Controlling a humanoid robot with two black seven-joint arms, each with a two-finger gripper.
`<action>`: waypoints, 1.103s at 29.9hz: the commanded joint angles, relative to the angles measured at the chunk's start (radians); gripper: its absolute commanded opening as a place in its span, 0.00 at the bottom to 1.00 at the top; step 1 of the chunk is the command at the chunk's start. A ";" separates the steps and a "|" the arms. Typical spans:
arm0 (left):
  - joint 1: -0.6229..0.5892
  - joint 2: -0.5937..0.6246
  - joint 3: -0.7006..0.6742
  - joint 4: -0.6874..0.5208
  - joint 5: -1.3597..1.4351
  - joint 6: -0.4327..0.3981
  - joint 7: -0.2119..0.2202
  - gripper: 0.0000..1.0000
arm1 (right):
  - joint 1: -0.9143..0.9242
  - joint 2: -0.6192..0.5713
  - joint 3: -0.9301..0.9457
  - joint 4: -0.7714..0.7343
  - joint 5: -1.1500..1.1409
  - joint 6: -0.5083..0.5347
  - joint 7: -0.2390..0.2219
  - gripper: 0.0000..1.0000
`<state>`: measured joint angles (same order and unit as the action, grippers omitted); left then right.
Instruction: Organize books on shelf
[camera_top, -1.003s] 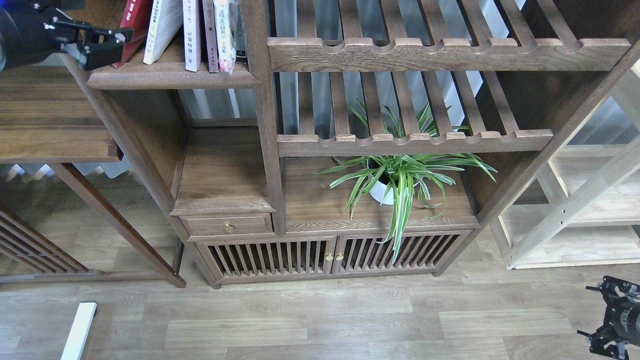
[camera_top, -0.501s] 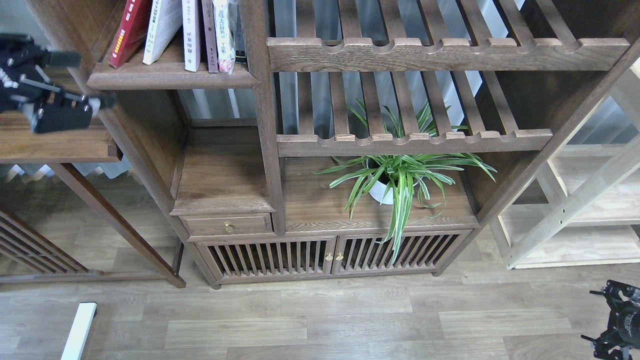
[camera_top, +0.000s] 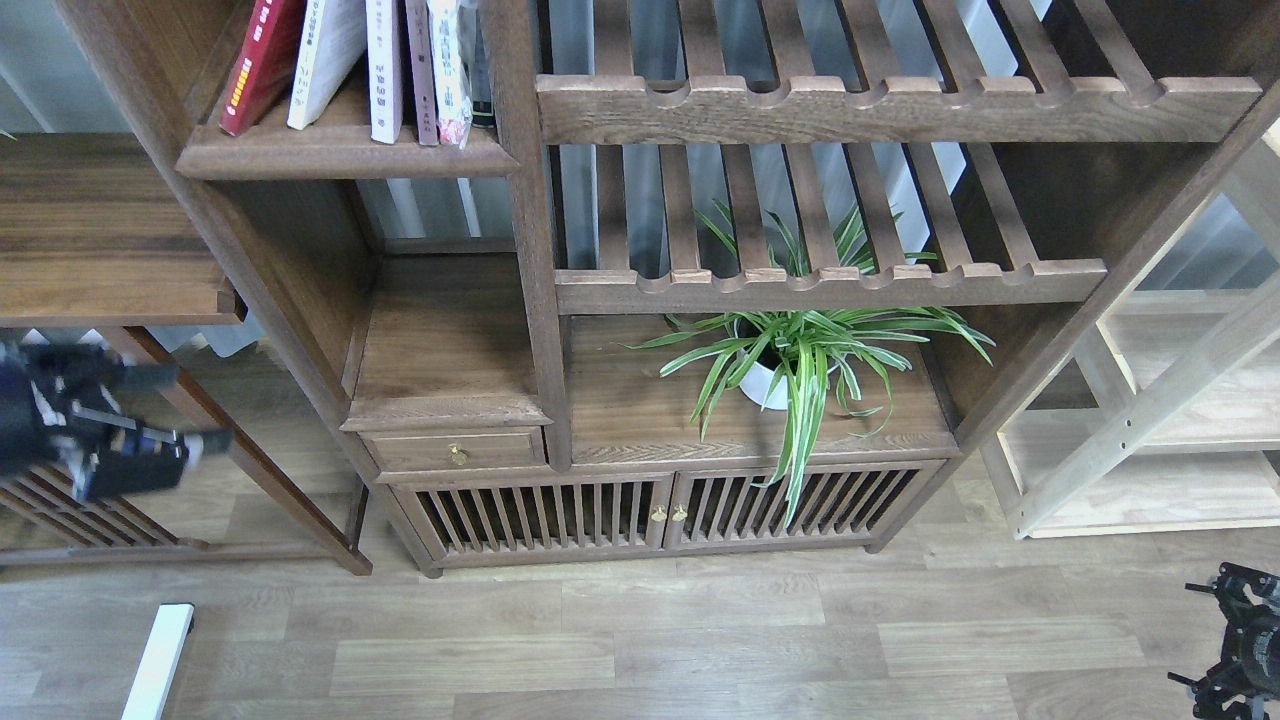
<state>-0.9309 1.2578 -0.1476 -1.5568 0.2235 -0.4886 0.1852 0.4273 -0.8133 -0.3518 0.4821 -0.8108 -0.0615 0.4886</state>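
Dropping well below the shelf (camera_top: 340, 155) and red book (camera_top: 258, 65), left pincer (camera_top: 190, 420) blurred, opening untellable, empty.

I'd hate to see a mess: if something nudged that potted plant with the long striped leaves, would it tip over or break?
The plant would probably tip fairly easily: its leaves spread far wider than the small white pot, and several hang over the ledge's front edge. The pot looks glazed and hard, so likely breakable if it fell. The leaves look floppy and would bend aside rather than resist.
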 joint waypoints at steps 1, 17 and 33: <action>0.107 -0.024 -0.001 0.006 0.023 0.000 -0.038 0.93 | -0.015 0.000 0.002 -0.003 0.001 0.000 0.000 1.00; 0.589 -0.296 -0.006 0.133 0.158 0.105 -0.222 0.95 | -0.101 0.035 0.013 -0.039 0.013 -0.027 0.000 1.00; 0.880 -0.826 0.060 0.682 0.206 0.393 -0.429 0.96 | -0.282 0.322 0.011 -0.316 0.291 -0.069 0.000 1.00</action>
<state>-0.0726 0.5178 -0.1151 -0.9934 0.4344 -0.1161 -0.2041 0.1609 -0.5387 -0.3400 0.2104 -0.5684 -0.1299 0.4888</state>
